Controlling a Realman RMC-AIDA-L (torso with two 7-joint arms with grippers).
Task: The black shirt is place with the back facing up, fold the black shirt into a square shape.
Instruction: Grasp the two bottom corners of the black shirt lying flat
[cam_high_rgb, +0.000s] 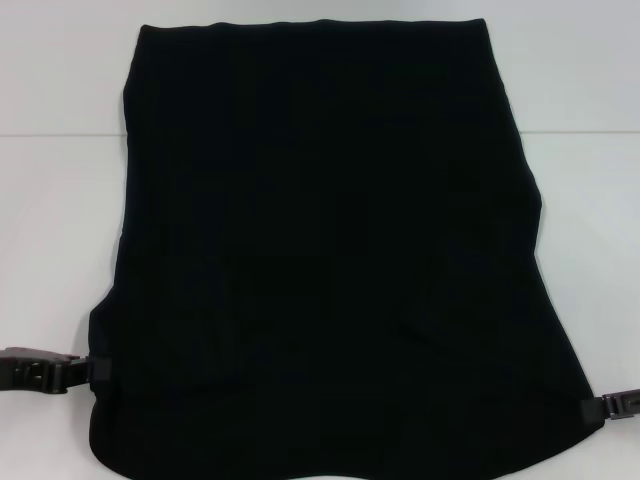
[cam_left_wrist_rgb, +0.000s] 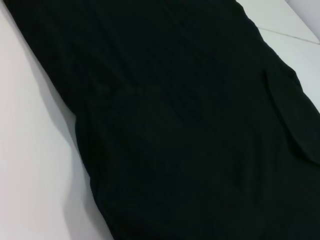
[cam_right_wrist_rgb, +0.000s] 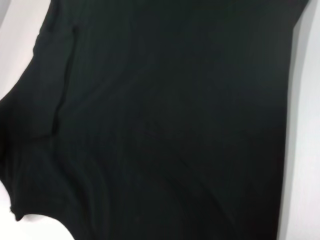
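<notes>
nearest to me, the curved near hem of the black shirt (cam_high_rgb: 320, 260) sags toward the front edge of the white tabletop (cam_high_rgb: 60, 200), and the rest of the cloth runs away from it in a long dark panel, sleeves apparently already turned in, narrowing toward the far end. at the near corners the two hands are in: the left hand (cam_high_rgb: 97, 371) clenched on the left edge of the fabric, the right hand (cam_high_rgb: 588, 405) pinching the right corner, both low and just at the cloth's border. my guess is they mean to carry this near end up and over toward the far end. the worry is uneven travel: if one side leads, the fold lands skewed, and a thin pinch on soft fabric could slip out mid-lift, dropping a corner and bunching the middle. the slack belly between the two grips could also drag and wrinkle. no brand, label or writing shows anywhere on the shirt.
</notes>
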